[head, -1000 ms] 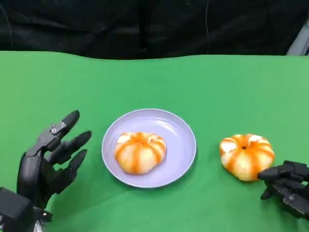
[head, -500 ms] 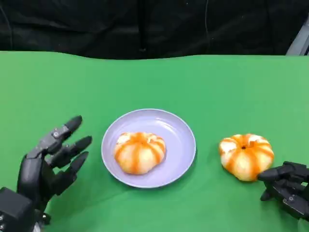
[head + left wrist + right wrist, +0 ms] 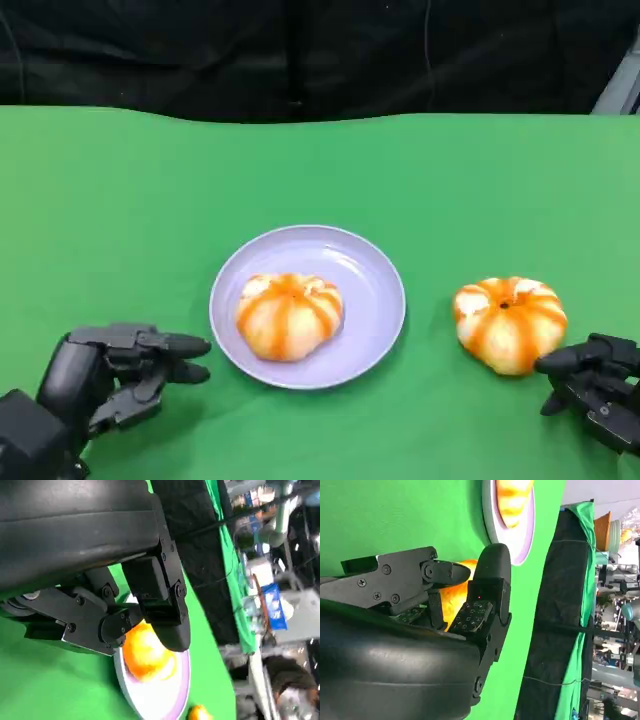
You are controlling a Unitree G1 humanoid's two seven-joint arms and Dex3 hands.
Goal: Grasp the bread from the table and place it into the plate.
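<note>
On green cloth, the left hand [image 3: 110,372] lies low beside the plate [image 3: 375,290], fingers now curled in on nothing where a second ago they were raised and spread. One bun [image 3: 289,315] sits in the plate; the other bun [image 3: 510,323] waits on the table right of it, likely light, soft and easily dented, best cupped around its sides. The right hand [image 3: 595,385] hovers near it, unmoved, fingers apart and empty.
</note>
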